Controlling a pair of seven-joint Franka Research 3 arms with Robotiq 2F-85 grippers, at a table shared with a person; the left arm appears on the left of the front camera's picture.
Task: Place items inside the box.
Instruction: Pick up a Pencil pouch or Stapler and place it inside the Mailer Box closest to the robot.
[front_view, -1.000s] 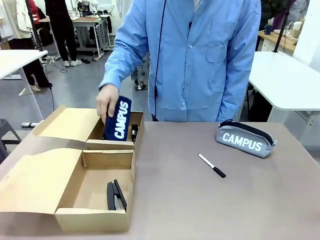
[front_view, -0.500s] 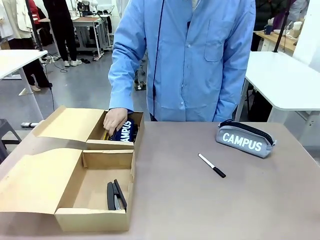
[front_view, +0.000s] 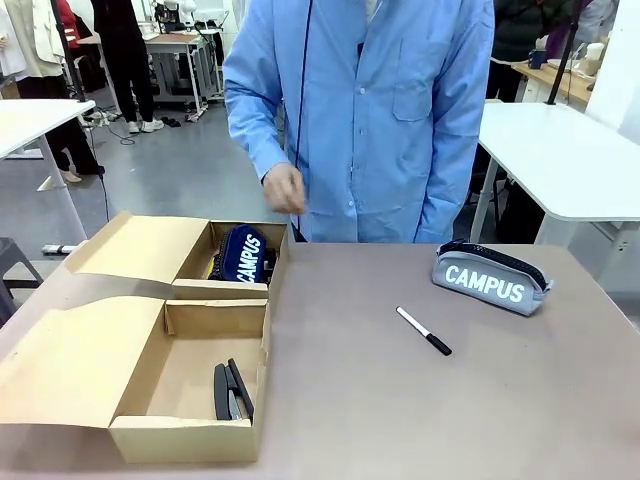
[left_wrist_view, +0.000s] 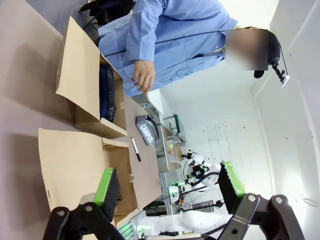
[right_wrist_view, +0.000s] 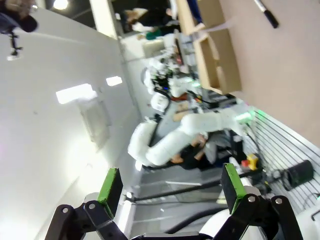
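Navy pouch (front_view: 240, 255), white "CAMPUS" lettering, lies in far cardboard box (front_view: 185, 438); black stapler (front_view: 231, 390) in near one. Grey "CAMPUS" pouch (front_view: 488, 280) & black marker (front_view: 424, 331) on table (front_view: 400, 420), R of boxes. Person's hand (front_view: 285, 188) raised above, apart from boxes. L gripper (left_wrist_view: 167, 175) & R gripper (right_wrist_view: 171, 175): fingers spread, nothing held.

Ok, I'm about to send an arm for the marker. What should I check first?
1. Marker lies free on the table, nothing touching it: ok.
2. Grey pouch apart from the marker: ok.
3. Person's hand raised clear of the boxes: ok.
4. Left claw open, empty: ok.
5. Right claw open, empty: ok.
6. Room beside the stapler in the near box: ok.
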